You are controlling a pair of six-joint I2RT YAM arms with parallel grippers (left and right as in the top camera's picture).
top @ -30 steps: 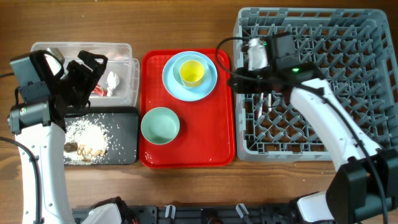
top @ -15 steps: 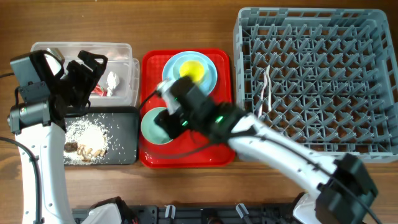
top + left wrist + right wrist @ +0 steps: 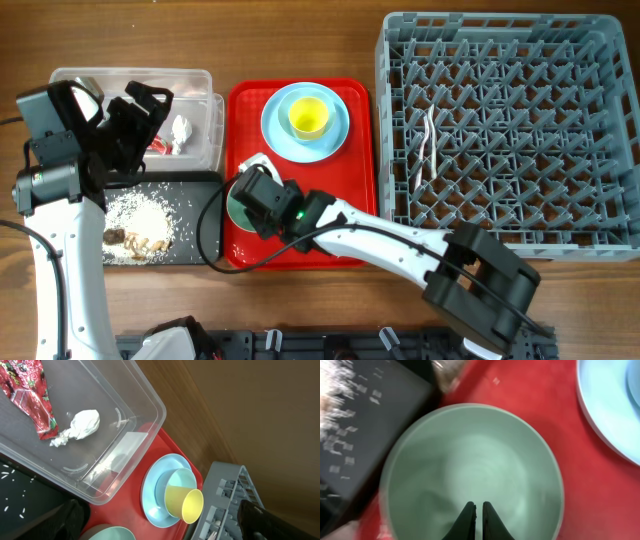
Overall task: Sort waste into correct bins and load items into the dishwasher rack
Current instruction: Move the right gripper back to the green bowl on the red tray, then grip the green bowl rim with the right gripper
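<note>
right gripper (image 3: 477, 521) over the pale-green bowl (image 3: 445, 460)
fingers pinched together; bowl at 7 o'clock on red tray (image 3: 355, 190); left gripper (image 3: 140, 110) spread wide.

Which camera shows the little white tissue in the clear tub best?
The left wrist view: the tissue lies large and unobstructed in the clear tub. Overhead it is a tiny white speck; the right wrist view misses it.

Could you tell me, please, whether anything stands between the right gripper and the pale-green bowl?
Nothing visible does: the right gripper, shut, hangs directly over the empty pale-green bowl; whether they touch cannot be told.
</note>
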